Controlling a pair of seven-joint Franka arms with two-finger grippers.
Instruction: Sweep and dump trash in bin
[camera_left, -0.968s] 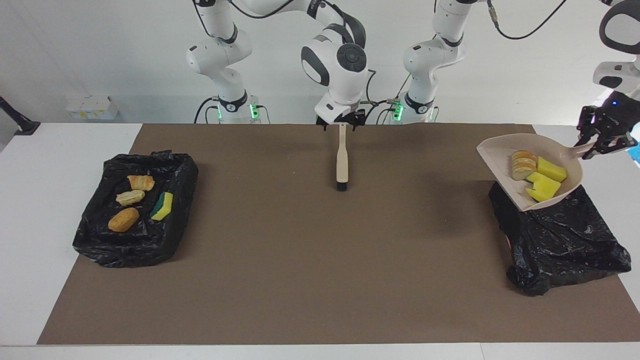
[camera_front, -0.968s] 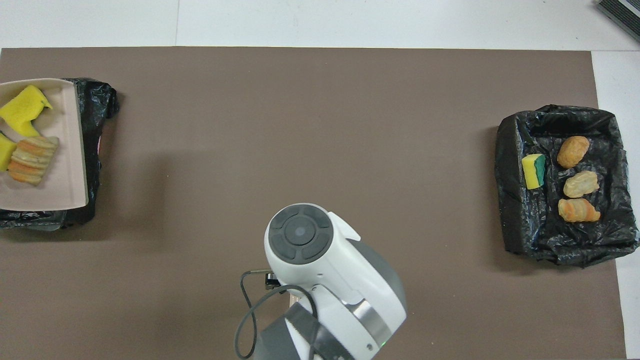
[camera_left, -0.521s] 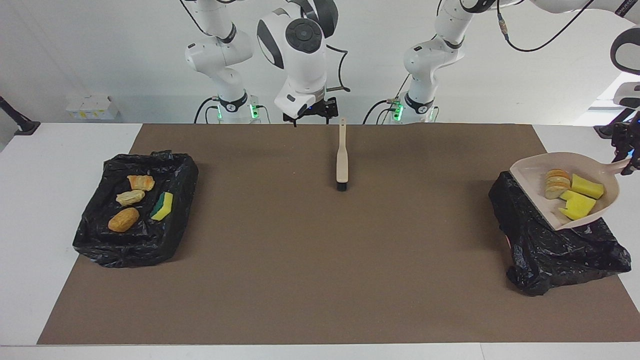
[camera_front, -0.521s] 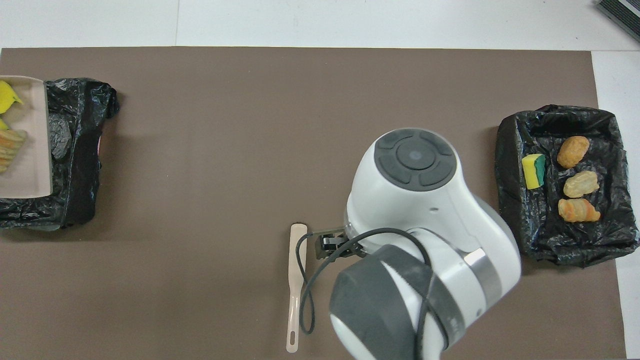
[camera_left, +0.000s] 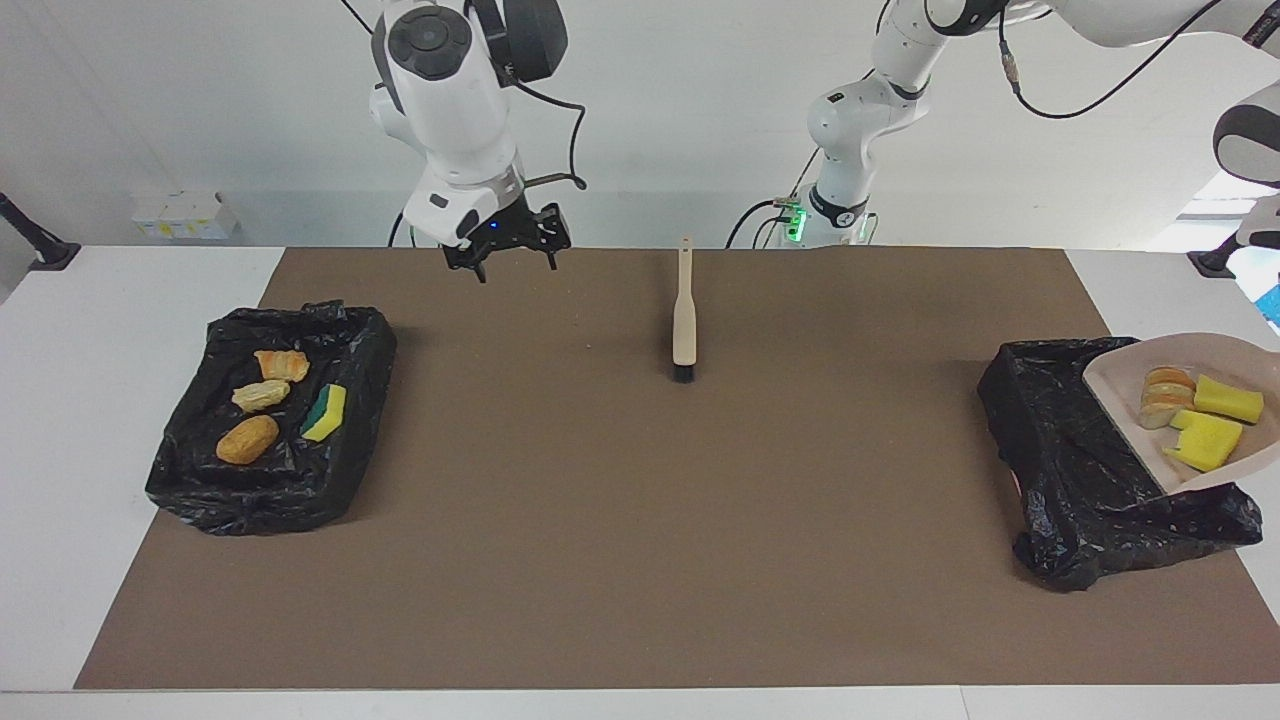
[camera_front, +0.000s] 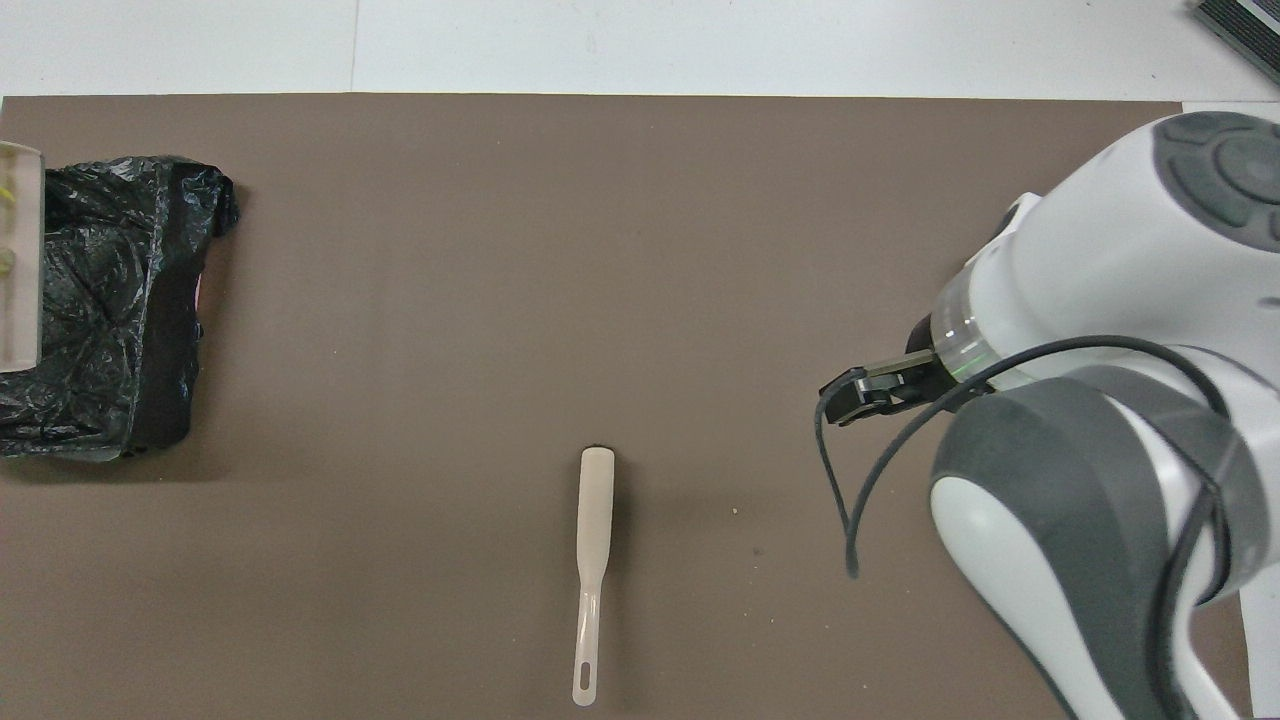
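Observation:
The beige dustpan hangs tilted over the black-lined bin at the left arm's end. It carries trash: a bread lump and two yellow sponge chunks. Its handle and my left gripper are out of view. In the overhead view only the dustpan's edge shows. More trash lies in the black-lined bin at the right arm's end: three bread lumps and a green-backed sponge. My right gripper is open and empty, in the air over the mat.
The beige black-bristled brush lies on the brown mat between the two arms' bases, bristles pointing away from the robots; it also shows in the overhead view. In the overhead view my right arm hides the bin at its end.
My right gripper swung toward the right arm's end. The dustpan with its trash moved outward over the bin, toward the left arm's end, and lower.

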